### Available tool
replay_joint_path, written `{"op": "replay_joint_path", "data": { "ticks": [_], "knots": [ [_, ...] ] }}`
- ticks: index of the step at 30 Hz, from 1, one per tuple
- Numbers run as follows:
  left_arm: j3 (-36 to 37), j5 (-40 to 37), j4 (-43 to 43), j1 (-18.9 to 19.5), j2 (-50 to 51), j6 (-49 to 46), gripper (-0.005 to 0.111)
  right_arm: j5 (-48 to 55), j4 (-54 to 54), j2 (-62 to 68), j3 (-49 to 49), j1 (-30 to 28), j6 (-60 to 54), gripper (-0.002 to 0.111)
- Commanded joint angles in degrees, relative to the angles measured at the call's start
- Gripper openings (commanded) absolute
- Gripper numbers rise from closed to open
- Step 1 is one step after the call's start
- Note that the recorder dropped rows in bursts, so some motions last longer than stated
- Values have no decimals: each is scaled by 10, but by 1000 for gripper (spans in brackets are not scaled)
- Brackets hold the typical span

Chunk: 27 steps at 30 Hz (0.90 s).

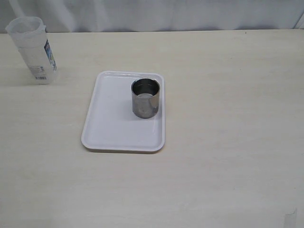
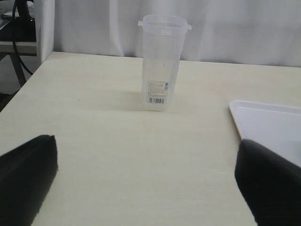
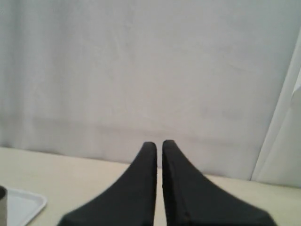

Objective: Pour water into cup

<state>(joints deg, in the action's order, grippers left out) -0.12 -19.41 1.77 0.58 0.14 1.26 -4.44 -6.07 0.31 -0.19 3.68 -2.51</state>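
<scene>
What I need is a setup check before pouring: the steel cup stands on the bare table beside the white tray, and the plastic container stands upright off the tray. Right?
Not quite. The exterior view shows the cup standing on the white tray, not beside it. The plastic container does stand upright off the tray.

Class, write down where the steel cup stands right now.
In the exterior view the steel cup stands upright on the white tray, by the middle of its right side; the plastic container stands off the tray, farther back on the left.
</scene>
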Motion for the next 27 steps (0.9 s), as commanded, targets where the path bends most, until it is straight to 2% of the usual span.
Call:
{"op": "replay_joint_path", "data": {
  "ticks": [1,12,27],
  "knots": [
    [1,8,5,0,-1,1,96,83,5,-3,2,-3,-8,4],
    [1,8,5,0,-1,1,96,236,9,-3,2,-3,25,4],
    [1,8,5,0,-1,1,96,238,9,-3,2,-3,33,4]
  ]
}}
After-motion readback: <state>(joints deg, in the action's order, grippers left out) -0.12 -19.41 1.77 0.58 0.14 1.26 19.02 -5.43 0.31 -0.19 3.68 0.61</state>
